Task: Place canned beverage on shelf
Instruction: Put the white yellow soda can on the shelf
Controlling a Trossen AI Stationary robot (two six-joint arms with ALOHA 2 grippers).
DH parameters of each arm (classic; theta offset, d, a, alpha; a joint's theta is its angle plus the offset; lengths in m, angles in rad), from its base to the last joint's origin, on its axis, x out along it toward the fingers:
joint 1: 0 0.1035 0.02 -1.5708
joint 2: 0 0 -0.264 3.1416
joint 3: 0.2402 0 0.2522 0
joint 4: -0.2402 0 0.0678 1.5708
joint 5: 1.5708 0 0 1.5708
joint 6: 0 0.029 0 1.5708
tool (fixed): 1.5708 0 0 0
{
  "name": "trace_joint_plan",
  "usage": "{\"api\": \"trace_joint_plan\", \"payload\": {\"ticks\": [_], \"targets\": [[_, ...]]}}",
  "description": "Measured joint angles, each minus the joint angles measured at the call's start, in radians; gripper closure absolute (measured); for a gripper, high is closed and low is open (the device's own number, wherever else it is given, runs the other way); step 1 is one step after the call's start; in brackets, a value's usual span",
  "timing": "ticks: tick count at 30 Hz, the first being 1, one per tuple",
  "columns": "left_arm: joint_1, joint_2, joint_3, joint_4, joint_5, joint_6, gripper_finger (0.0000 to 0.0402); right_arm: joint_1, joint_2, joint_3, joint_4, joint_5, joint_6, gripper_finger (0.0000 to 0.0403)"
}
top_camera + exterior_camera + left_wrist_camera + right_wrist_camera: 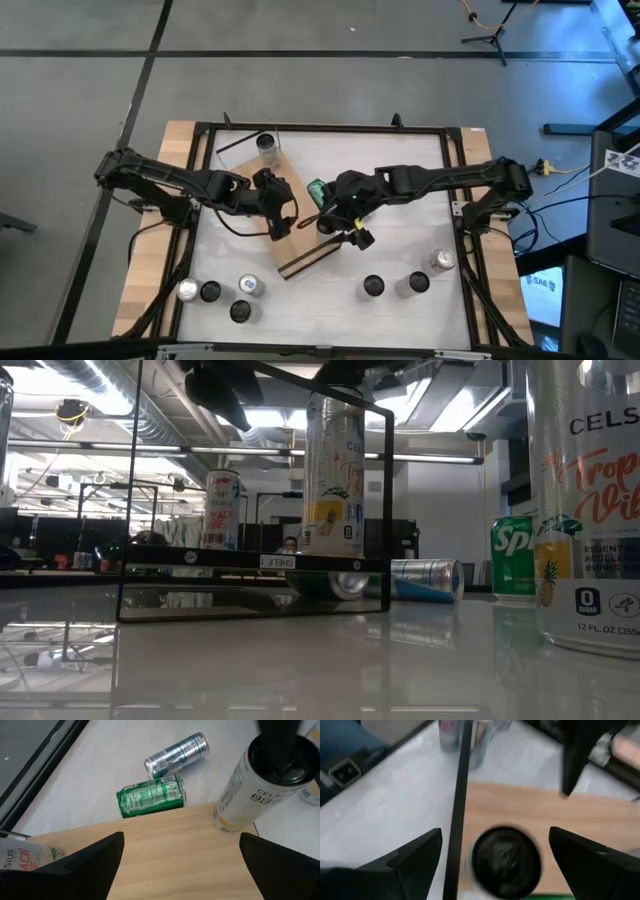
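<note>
Right gripper (pixel 340 222) hangs directly above the Celsius can (pixel 250 785) standing on the shelf (pixel 185 855), fingers spread and gripping nothing. It should lift straight up, avoiding tipping it. Left gripper (pixel 283 212) waits open nearby.

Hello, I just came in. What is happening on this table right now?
A two-armed robot is stocking cans onto a wooden shelf in the middle of the table. The right gripper hangs open directly above a tall Celsius can standing on the shelf board, not gripping it. The left gripper is open over the board, holding nothing. A green can and a silver can lie on their sides beside the shelf, and more cans stand along the table's near edge.
</note>
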Motion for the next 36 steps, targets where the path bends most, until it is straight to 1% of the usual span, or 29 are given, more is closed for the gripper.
{"api": "trace_joint_plan", "payload": {"ticks": [5,15,20,36], "targets": [[0.0,0.0,0.0,0.007,-0.001,0.0,0.0015,0.0,0.033,0.001,0.029,0.0,-0.002,0.0043],[-0.004,0.001,0.0,0.011,-0.001,0.001,0.0015,-0.025,0.066,0.001,-0.015,-0.013,0.025,0.0043],[-0.004,0.001,0.0,0.011,-0.001,0.001,0.0015,-0.039,0.066,0.001,-0.017,-0.038,0.051,0.0043],[-0.004,0.001,0.0,0.012,-0.001,0.001,0.0015,-0.039,0.066,0.001,-0.014,-0.035,0.05,0.0043]]}}
